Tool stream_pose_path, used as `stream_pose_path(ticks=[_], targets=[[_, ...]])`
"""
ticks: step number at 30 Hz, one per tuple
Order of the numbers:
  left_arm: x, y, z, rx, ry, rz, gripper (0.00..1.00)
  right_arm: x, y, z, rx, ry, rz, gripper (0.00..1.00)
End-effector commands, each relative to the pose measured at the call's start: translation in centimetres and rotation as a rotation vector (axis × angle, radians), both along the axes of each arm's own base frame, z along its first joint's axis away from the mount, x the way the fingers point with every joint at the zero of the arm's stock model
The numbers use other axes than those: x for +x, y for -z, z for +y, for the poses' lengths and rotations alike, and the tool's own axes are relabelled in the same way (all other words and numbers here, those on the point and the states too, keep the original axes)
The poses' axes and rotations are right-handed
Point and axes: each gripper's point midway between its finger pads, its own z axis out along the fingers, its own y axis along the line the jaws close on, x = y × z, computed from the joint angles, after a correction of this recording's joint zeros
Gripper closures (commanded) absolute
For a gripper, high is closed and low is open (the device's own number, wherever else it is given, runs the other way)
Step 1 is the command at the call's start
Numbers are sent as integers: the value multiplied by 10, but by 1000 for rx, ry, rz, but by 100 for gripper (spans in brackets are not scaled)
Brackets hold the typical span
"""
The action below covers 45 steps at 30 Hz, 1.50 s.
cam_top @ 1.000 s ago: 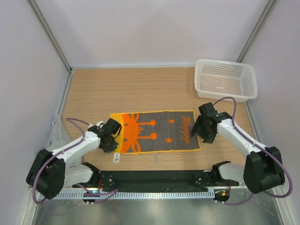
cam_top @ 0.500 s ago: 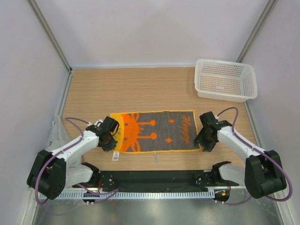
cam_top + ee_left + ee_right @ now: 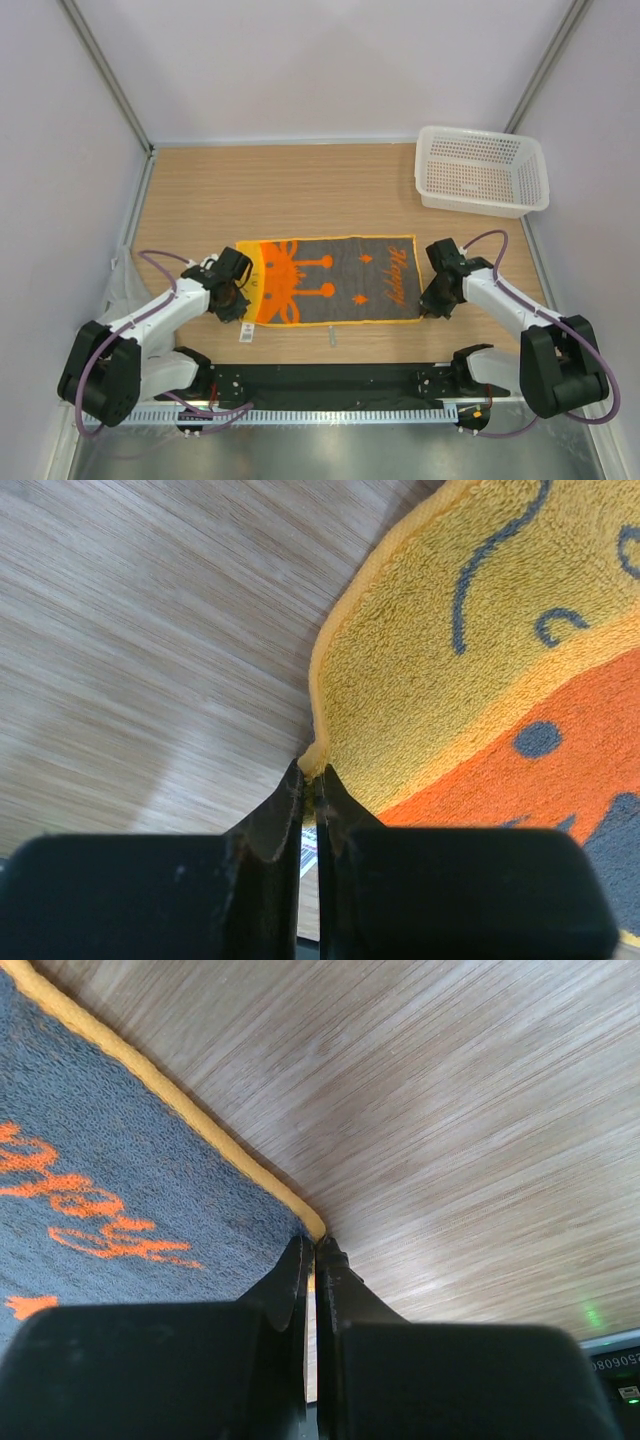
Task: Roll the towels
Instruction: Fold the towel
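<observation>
On the table (image 3: pixel 300 190) the orange towel (image 3: pixel 330 280) lies spread flat, not yet rolled. The left gripper (image 3: pixel 310 780) and right gripper (image 3: pixel 312 1250) are each pinched closed on a near corner, so all the rolling appears still to be done.

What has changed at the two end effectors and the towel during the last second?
The right end effector moved toward the near edge of the table, to the near right corner of the towel, and is now shut on it. The left end effector stayed in place and pinches the towel's left end. The towel lies flat as before, and the basket did not move.
</observation>
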Motion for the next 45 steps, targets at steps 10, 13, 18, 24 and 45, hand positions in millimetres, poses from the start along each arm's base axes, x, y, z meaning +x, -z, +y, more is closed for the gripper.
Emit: stream_pose_path(ticks=[10, 13, 18, 24, 45], targets=[[2, -63, 4, -57, -33, -148, 99, 1, -48, -8, -12, -7, -119, 99], [-3, -62, 6, -56, -36, -139, 99, -2, -51, -4, 16, -11, -123, 99], [1, -78, 7, -58, -38, -170, 100, 7, -63, 1, 38, -19, -154, 99], [20, -103, 9, -2, -12, -198, 99, 40, -87, 7, 24, -66, -196, 99], [94, -115, 7, 12, 26, -167, 100, 116, -95, 24, 1, -131, -211, 99]])
